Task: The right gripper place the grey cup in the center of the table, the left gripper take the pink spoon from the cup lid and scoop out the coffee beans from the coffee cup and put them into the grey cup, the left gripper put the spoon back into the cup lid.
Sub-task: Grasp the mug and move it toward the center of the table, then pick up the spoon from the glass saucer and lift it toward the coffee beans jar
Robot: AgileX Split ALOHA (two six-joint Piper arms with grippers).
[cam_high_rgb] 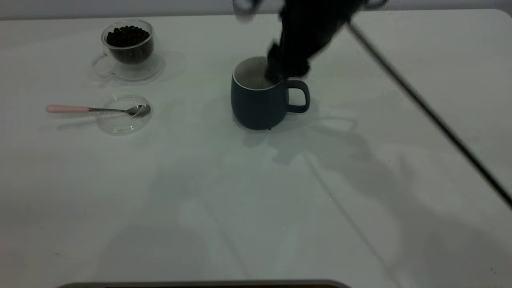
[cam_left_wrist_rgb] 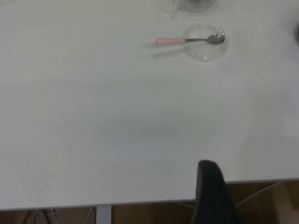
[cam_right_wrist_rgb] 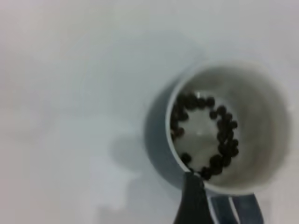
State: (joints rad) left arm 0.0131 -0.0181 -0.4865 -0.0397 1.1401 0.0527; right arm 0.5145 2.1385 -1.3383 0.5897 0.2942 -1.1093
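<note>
- The right hand (cam_high_rgb: pixel 286 74), the blurred black end of the right arm, reaches down from the far side onto the rim of the grey cup (cam_high_rgb: pixel 258 106), a rounded blue-grey matte mug with a white inside and a loop handle. It meets the rim on the handle side. Whether it is spread or pinching the wall cannot be told.
- The grey cup stands upright near the middle of the tabletop (cam_high_rgb: pixel 240 208), a plain white surface, with its handle toward the right arm's side.
- The right wrist view shows a loose ring of small dark beans (cam_right_wrist_rgb: pixel 219 140) already lying on the cup's white bottom.
- The step in hand looks like setting the cup down in the centre. To do it well, make sure the base is flat, then lift straight up, clear of the rim and handle, so the cup neither tips nor slides.
- The pink spoon (cam_high_rgb: pixel 80 109), a small teaspoon with a metal bowl and pale pink handle, rests with its bowl on the cup lid (cam_high_rgb: pixel 120 126), a flat clear glass disc. Its handle sticks out over the lid's edge.
- Behind the lid stands the coffee cup (cam_high_rgb: pixel 130 56), small clear glass on a clear saucer, heaped with dark coffee beans (cam_high_rgb: pixel 127 36).
- The left hand (cam_left_wrist_rgb: pixel 210 186), a black tapered tip, hangs over the tabletop's edge, well apart from the spoon; whether it is open or closed cannot be told.
</note>
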